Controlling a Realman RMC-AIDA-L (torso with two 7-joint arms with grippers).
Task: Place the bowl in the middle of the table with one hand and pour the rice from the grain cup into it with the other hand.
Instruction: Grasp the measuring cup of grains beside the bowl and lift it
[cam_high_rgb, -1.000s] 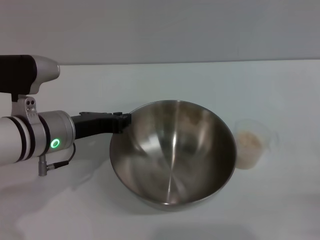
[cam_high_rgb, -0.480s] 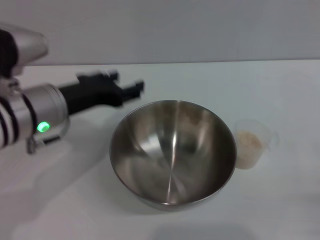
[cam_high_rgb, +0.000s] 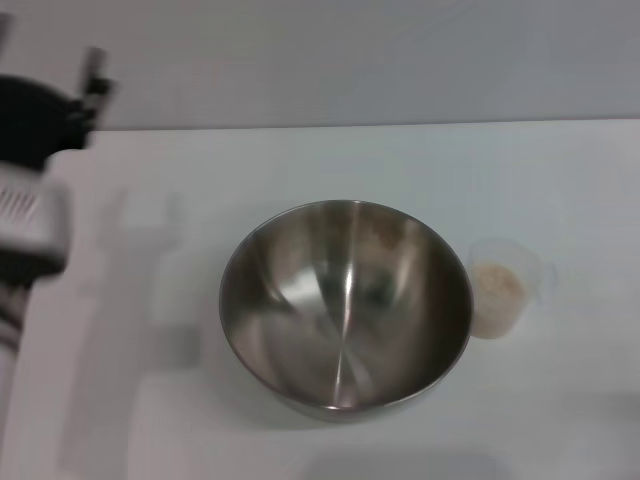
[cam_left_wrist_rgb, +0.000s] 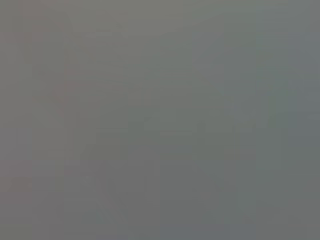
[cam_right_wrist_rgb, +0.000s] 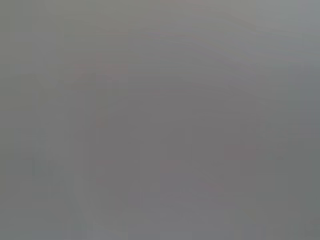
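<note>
The steel bowl (cam_high_rgb: 345, 305) stands upright on the white table (cam_high_rgb: 320, 160), near the middle, with nothing in it. To its right, almost touching its rim, stands the clear grain cup (cam_high_rgb: 512, 262), and the pale rice (cam_high_rgb: 497, 287) fills its lower part. My left gripper (cam_high_rgb: 85, 90) is a blurred black shape at the far left edge of the head view, raised and well away from the bowl, holding nothing. The right gripper is out of view. Both wrist views show only flat grey.
The grey wall runs behind the table's far edge. My left arm's silver wrist (cam_high_rgb: 30, 220) takes up the left edge of the head view and casts a faint shadow on the table beside the bowl.
My left gripper has let go of the bowl's left rim and pulled back up and to the left, to the edge of the view. Bowl and cup have not moved.
</note>
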